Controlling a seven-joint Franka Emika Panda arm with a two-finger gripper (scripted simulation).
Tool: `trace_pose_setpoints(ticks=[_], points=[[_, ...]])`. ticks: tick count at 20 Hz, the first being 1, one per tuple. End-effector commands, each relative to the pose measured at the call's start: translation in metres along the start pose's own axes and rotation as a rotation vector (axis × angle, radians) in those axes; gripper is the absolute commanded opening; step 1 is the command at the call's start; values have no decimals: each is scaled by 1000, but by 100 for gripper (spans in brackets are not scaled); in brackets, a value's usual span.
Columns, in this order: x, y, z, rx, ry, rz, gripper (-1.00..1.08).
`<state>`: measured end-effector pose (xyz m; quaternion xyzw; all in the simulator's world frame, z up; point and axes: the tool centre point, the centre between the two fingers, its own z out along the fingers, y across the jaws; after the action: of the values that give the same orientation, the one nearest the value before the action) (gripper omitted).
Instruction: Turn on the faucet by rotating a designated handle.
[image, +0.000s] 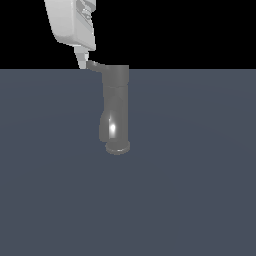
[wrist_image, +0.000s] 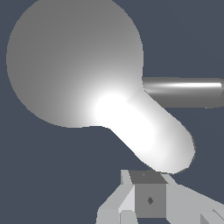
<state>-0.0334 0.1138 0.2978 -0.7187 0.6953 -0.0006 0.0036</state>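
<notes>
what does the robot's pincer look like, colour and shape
The pincer has a white, glossy, blocky body with rounded edges and darker grey recesses on its side. It narrows to a small pale finger. In the wrist view the fingers are angular, light grey, with a darker square pad bearing a small diamond mark. No cables show.

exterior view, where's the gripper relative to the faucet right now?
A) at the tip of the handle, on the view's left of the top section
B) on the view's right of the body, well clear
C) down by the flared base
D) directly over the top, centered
A: the gripper comes down from the upper left and its fingers meet the outer end of the handle, which sticks out from the faucet toward the exterior view's left.
</notes>
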Motion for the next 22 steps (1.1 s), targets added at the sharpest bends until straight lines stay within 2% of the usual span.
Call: trace_pose_setpoints(ticks=[1,7,8,21,22], points=[[15,8,0,-4,4,18,-100],[22,24,-1,-6,4,19,-100],[7,22,0,-4,2,-6,-100],[83,43,-1,-6,4,17,-100],[83,43,-1,-6,4,17,-100]])
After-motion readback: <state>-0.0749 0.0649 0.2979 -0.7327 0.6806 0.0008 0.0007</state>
